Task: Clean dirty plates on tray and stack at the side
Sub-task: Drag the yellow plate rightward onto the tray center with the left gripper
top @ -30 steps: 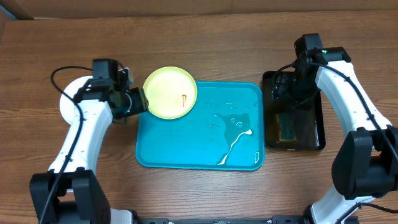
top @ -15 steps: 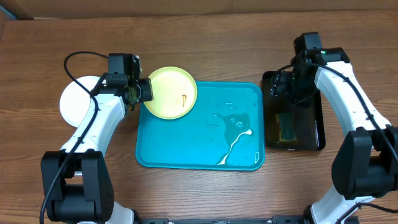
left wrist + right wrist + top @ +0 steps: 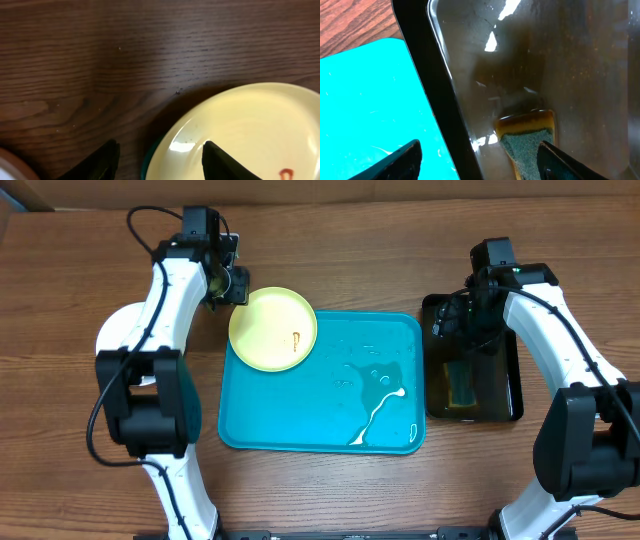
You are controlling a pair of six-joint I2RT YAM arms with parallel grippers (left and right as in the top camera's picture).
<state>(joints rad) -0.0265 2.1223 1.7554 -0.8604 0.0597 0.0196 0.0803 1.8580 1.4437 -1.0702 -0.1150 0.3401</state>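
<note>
A pale yellow-green plate [image 3: 273, 328] with a small reddish smear [image 3: 296, 338] lies over the far left corner of the turquoise tray [image 3: 320, 415]. My left gripper [image 3: 232, 284] is open at the plate's far left rim. In the left wrist view its jaws [image 3: 160, 165] straddle that rim, one finger [image 3: 225, 162] over the plate [image 3: 250, 125], the other over the table. A white plate [image 3: 108, 345] lies on the table to the left, partly hidden by my left arm. My right gripper [image 3: 455, 320] is open and empty above the black tray.
A black tray [image 3: 505, 380] of murky water with a yellow-green sponge [image 3: 462, 385] stands right of the turquoise tray. The sponge [image 3: 530, 135] shows between my right fingers. Water streaks lie on the turquoise tray [image 3: 365, 100].
My left arm has swung from the plate's left side toward the far side of the table. Its gripper is now at the plate's far left rim. The right arm has barely moved.
</note>
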